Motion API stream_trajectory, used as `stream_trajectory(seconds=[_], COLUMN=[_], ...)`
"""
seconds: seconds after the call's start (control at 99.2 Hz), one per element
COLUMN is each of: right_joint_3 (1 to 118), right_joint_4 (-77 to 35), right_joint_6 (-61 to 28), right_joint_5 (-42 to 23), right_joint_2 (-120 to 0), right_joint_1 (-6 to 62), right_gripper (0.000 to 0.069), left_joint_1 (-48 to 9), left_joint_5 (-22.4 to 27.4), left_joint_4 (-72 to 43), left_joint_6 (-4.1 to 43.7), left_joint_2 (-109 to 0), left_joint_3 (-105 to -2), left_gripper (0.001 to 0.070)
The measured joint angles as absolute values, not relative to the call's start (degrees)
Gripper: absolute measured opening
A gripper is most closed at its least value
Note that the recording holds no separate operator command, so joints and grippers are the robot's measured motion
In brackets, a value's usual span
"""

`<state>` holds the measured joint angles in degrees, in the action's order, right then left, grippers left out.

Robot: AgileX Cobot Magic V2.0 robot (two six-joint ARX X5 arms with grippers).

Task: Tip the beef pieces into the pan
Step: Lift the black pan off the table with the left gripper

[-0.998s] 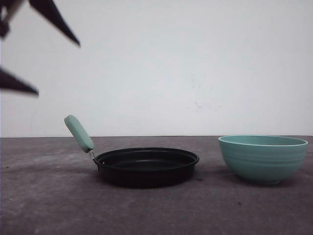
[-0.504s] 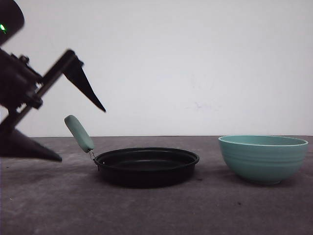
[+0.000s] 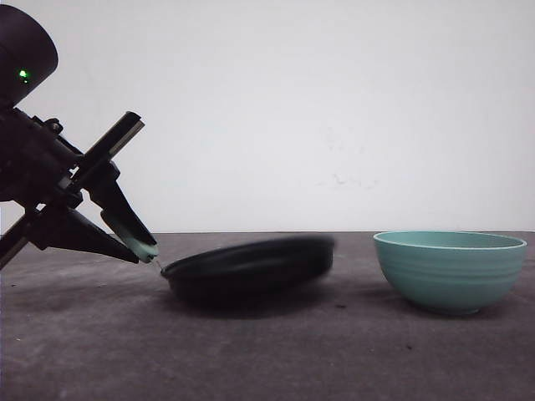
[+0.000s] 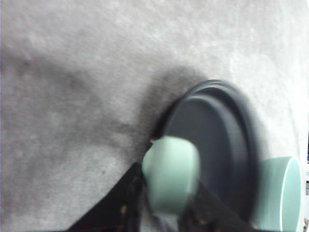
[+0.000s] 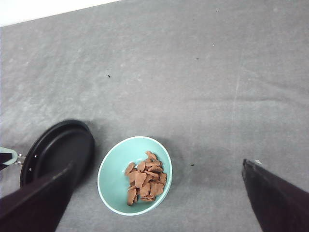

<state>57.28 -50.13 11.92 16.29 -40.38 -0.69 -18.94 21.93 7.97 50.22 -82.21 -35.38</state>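
The black pan (image 3: 251,269) lies left of centre on the table, blurred, with its right edge raised off the surface. Its mint-green handle (image 3: 134,230) sits between the fingers of my left gripper (image 3: 144,251), which is shut on it. In the left wrist view the handle (image 4: 170,179) is flanked closely by both dark fingers, with the pan (image 4: 212,140) beyond. The beef pieces (image 5: 145,181) lie heaped in the teal bowl (image 5: 113,181). My right gripper (image 5: 158,163) hangs high above that bowl, open wide and holding nothing.
The teal bowl (image 3: 450,269) stands to the right of the pan, with a short gap between them. The grey table (image 3: 267,359) runs back to a white wall. In the right wrist view the pan (image 5: 58,150) lies beside the bowl.
My left gripper has come down from the upper left and closed around the pan handle. The pan, flat and still before, is now blurred with its right side lifted.
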Motion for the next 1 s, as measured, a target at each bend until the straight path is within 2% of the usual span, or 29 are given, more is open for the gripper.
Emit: stream_trajectory(seconds=[0.222,0.353,0.413,0.545,0.605,0.756,0.998], right_joint_3=[57.3,57.3,57.3,57.3,57.3,57.3,57.3], right_joint_4=[-50.1,-50.2,-50.4,-50.6,-50.5,-49.2,-46.3], right_joint_6=[11.7,11.7,11.7,11.7,11.7,11.7,11.8], right_joint_5=[13.4,13.4,13.4,13.9,14.9,16.9,20.9], right_joint_2=[-41.8,-45.3,-47.9,-55.5,-59.2,-68.7,-79.1], right_joint_1=[-0.7,-0.7,-0.7,-0.7,-0.7,-0.7,-0.7], right_gripper=[0.0683,0.0676,0.0637,0.0453,0.0405,0.0375,0.0373], left_joint_1=[-19.3,-20.3,-20.7,-21.0,-21.0,-21.0,-21.0], left_joint_5=[23.0,23.9,24.7,26.5,26.5,26.4,26.4], left_joint_4=[8.8,8.6,8.6,4.7,0.7,-7.2,-8.9], left_joint_6=[50.1,49.3,49.1,48.9,48.2,44.6,42.8], left_joint_2=[-81.7,-77.2,-74.2,-68.9,-67.2,-63.9,-59.4], left_joint_3=[-35.4,-35.4,-35.4,-35.4,-35.4,-35.4,-35.4], left_gripper=[0.0054,0.0054,0.0054,0.0054,0.0054,0.0054,0.0054])
